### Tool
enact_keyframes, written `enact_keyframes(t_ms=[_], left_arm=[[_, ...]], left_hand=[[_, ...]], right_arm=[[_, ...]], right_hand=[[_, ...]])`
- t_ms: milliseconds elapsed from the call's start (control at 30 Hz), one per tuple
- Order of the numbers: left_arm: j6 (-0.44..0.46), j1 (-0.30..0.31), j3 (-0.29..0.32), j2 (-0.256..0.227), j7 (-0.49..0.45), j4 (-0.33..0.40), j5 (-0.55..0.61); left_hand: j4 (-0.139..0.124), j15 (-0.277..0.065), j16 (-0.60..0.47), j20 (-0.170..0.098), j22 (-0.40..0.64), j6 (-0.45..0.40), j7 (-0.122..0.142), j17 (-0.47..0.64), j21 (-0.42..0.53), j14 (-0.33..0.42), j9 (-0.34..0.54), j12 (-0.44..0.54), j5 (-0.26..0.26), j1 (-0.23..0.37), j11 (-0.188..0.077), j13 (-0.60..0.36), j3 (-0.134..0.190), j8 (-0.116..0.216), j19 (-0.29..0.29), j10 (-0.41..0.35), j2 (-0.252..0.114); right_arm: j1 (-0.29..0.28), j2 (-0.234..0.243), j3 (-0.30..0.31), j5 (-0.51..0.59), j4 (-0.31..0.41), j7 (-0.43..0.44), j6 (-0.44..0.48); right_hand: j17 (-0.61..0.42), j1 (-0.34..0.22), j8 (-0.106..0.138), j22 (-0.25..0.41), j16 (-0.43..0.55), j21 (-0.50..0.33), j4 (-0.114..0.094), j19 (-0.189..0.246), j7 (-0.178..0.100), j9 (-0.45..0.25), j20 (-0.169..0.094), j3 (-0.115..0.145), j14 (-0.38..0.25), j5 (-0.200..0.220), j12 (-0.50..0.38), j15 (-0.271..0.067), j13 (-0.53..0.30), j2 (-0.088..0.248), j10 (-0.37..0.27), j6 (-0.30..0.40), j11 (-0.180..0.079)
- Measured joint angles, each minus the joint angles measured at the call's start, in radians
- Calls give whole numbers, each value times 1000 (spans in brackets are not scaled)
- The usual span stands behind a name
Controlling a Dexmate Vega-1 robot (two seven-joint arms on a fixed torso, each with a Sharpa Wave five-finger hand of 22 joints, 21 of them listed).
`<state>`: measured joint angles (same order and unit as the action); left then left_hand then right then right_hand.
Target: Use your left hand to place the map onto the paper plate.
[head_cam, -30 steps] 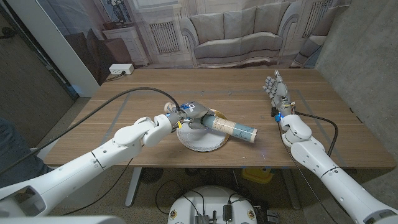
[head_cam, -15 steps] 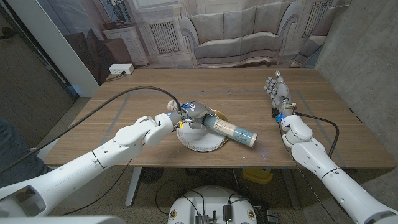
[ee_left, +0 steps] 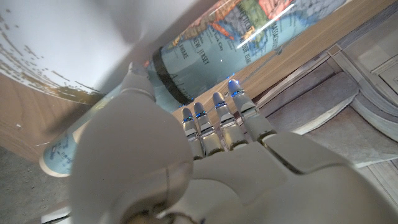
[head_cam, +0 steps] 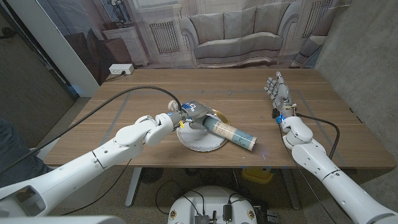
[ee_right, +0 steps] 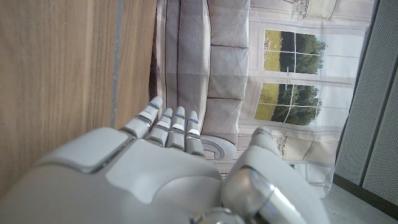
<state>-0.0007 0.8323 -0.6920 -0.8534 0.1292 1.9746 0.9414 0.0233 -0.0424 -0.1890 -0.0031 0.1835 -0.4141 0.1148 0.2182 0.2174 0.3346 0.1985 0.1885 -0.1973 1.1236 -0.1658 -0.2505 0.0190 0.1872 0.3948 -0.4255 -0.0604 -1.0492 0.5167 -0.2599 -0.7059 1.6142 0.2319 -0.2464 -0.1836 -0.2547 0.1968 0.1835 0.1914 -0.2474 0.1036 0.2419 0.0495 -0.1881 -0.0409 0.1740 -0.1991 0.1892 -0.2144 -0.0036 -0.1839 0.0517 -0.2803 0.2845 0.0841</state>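
The robot's left arm reaches in across the wooden table point(head_cam: 124, 93), its left hand point(head_cam: 188, 114) part open around the middle of a rolled map point(head_cam: 229, 132). The hand sits over the far rim of a white paper plate point(head_cam: 200, 144), which lies just below and in front of the fingers. From the hand, the map runs outward toward the robot's right, tilted down and crossing the plate's right edge, with one end out past the plate, near the table's front edge; whether that end touches the wood cannot be told. The left wrist view shows the fingers point(ee_left: 214, 118) curled against the map point(ee_left: 205, 56), its printed blue seas and a dark band plain, with the plate point(ee_left: 68, 43) white beside it.

Well apart, on the robot's right side of the table, the right hand point(head_cam: 277, 93) is held raised above the wood, fingers straight, close side by side and pointing away, holding nothing. The right wrist view shows the right hand point(ee_right: 155, 162) with its fingers point(ee_right: 177, 127) extended above the table point(ee_right: 56, 74), toward a backdrop printed with a sofa point(head_cam: 236, 37) beyond the far edge.
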Motion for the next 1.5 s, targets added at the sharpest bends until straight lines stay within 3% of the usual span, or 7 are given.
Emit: enact_keyframes(t_ms=[500, 800, 1233, 1500], left_arm=[[31, -3, 4, -1, 71, 28, -12], [48, -2, 10, -1, 90, 41, -17], [66, 6, 19, 0, 90, 53, -29], [76, 11, 29, -4, 79, 69, -28]], left_hand=[[-52, 5, 7, 37, 0, 71, -22, -5, -16, -72, -3, 0, -25, -112, 31, 9, -52, 0, -55, 79, 18], [-79, 1, 7, 55, 0, 90, -31, -5, -23, -90, -3, 0, -35, -166, 34, 14, -79, 0, -80, 99, 26], [-126, 1, -1, 57, 5, 96, -36, -5, -16, -100, -1, 4, -40, -258, 44, 18, -118, 0, -82, 109, 26], [-134, 1, -8, 53, 5, 99, -40, -5, -16, -100, -1, 9, -48, -280, 44, 18, -125, 6, -78, 109, 25]], right_arm=[[-11, -1, 3, 4, 9, 7, -8], [-16, -1, 5, 5, 13, 8, -9], [-23, 5, 10, 6, 24, 12, -8], [-24, 6, 11, 6, 26, 12, -6]], right_hand=[[0, -3, 0, 0, 0, 4, 0, 0, 0, 0, 0, 0, 0, 0, 0, 0, 0, 3, 0, 0, 0], [0, -3, 0, 4, 0, 4, 0, 0, 0, 0, 0, 0, 0, 0, 0, 0, 0, 3, 0, 0, 0], [0, -3, 0, 5, 0, 8, 0, 0, 0, 0, 0, 0, 0, -4, 0, 0, 0, 3, -4, 0, -4], [0, -3, 0, 5, 0, 8, 0, 0, -3, 0, 0, 0, 0, -4, 0, 0, 0, 3, -3, 3, -4]])
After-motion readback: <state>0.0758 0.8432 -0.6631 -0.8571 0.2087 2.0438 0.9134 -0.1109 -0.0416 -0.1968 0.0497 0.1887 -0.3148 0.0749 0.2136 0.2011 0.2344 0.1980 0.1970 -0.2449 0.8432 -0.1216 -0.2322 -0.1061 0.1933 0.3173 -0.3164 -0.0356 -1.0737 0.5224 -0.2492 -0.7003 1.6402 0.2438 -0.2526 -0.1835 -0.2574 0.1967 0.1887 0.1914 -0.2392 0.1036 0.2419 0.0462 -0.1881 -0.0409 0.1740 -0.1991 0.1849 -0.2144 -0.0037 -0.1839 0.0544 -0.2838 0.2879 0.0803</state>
